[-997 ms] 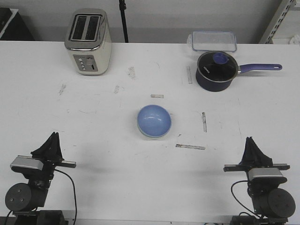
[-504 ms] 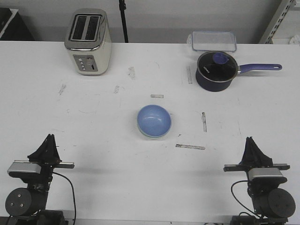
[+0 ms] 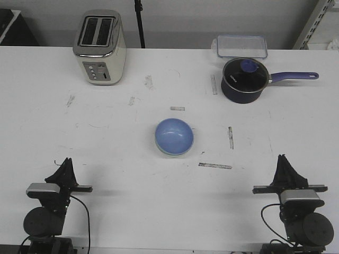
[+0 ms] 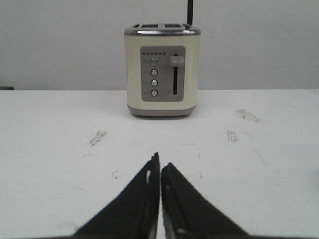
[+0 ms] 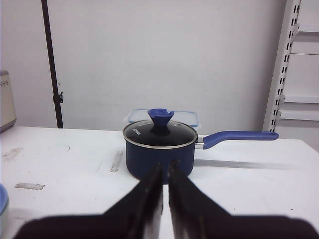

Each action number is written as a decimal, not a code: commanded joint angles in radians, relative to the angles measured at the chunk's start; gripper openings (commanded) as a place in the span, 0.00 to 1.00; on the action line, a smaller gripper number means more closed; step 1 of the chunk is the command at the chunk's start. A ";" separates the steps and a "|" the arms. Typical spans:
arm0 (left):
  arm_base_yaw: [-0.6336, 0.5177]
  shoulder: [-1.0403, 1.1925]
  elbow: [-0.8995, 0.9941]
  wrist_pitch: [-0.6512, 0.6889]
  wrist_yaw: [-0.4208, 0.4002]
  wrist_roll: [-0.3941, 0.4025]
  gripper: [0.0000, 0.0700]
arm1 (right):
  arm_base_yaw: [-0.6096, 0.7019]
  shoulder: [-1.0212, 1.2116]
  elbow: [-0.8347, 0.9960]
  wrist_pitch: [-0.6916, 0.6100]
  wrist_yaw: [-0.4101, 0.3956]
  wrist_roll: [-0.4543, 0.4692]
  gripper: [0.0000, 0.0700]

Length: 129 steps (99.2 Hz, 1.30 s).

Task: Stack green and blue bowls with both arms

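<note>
Two black arms sit folded low at the near edge of the white table (image 3: 106, 137), one at each side. The left gripper (image 3: 65, 163) has its two dark fingers pressed together with only a thin crack between them, and it holds nothing. Far ahead of it, straight in line with its tips, stands a cream toaster (image 3: 99, 46) with silver buttons on its front.

Ahead of the left gripper and off to its right, near the middle of the table, sits the blue bowl (image 3: 174, 136). It lies with its open side up. A thin pale rim (image 3: 165, 152) peeks out under its near-left edge, which may be the green bowl beneath it, but the front view is too small to be sure. The bowl is well apart from both grippers and touches neither.

The right gripper (image 3: 285, 160) is also clenched tight and empty. Far ahead of it stands a dark blue saucepan (image 3: 242, 80) with a glass lid and a blue handle pointing to the right. Just behind the saucepan lies a clear plastic box (image 3: 240, 46). The blue bowl lies ahead of the right gripper and off to its left.
</note>
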 commanded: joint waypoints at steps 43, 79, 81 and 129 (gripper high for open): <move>0.024 -0.053 -0.110 0.028 0.016 0.036 0.00 | 0.000 -0.002 0.002 0.013 0.003 -0.004 0.01; 0.045 -0.053 -0.110 0.033 0.063 0.039 0.00 | 0.000 -0.002 0.002 0.013 0.003 -0.004 0.01; 0.047 -0.053 -0.110 0.032 0.063 0.039 0.00 | 0.000 -0.002 0.002 0.013 0.003 -0.004 0.01; 0.047 -0.053 -0.110 0.030 0.062 0.038 0.00 | 0.000 -0.002 0.002 0.013 0.003 -0.004 0.01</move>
